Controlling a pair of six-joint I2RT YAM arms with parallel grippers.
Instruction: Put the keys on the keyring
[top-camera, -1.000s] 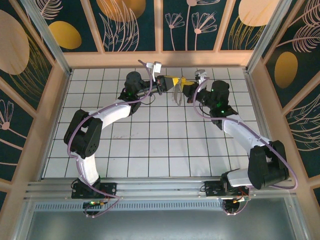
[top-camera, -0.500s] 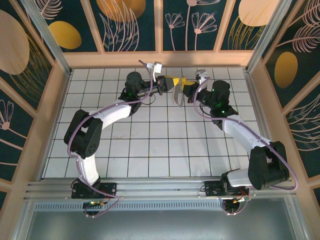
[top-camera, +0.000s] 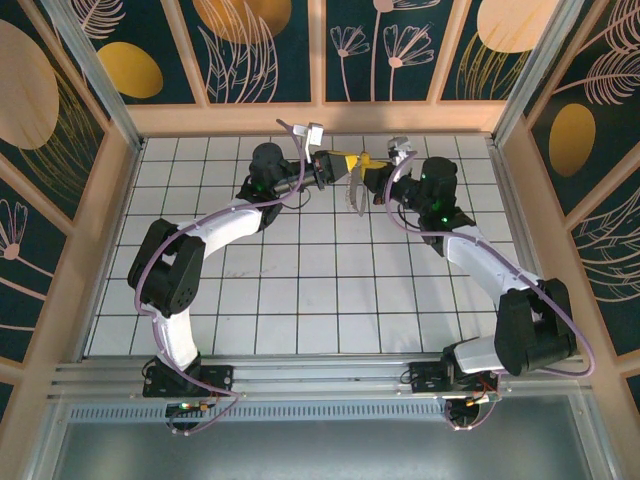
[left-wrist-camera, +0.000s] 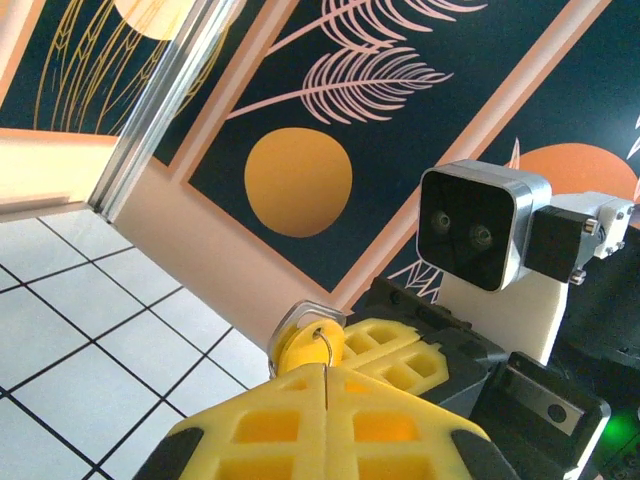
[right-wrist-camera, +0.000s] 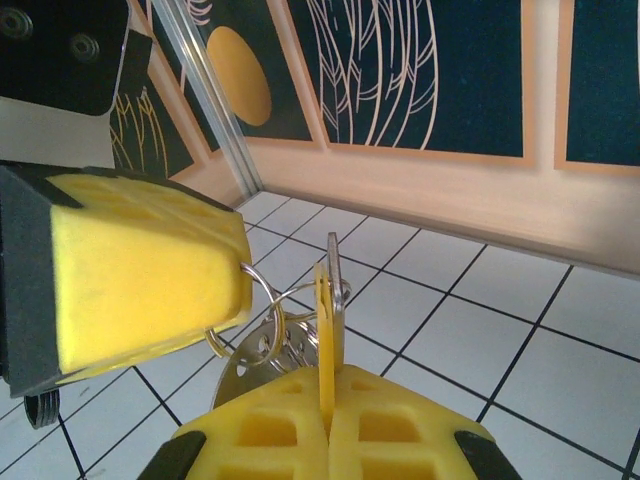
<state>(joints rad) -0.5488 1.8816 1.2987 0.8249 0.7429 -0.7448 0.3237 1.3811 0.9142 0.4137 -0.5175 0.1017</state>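
My two grippers meet above the far middle of the table. In the left wrist view my left gripper (left-wrist-camera: 327, 372) is shut on the thin wire of the keyring (left-wrist-camera: 338, 345). The same ring (right-wrist-camera: 262, 292) comes out of the left gripper's yellow fingers (right-wrist-camera: 140, 290) in the right wrist view. My right gripper (right-wrist-camera: 328, 388) is shut on a flat yellow-headed key (right-wrist-camera: 324, 320) with a silver key blade beside it. The ring wire passes through that key's head. Other silver keys (right-wrist-camera: 245, 368) hang from the ring and dangle below both grippers (top-camera: 354, 195).
The white tiled table (top-camera: 300, 290) is boxed in by wooden walls with dark floral panels (top-camera: 385, 50). The back wall stands close behind the grippers. An aluminium post (top-camera: 95, 80) runs along the left corner.
Almost nothing has changed. The right wrist and the hanging keys are in about the same place as before. Both grippers keep their grip.
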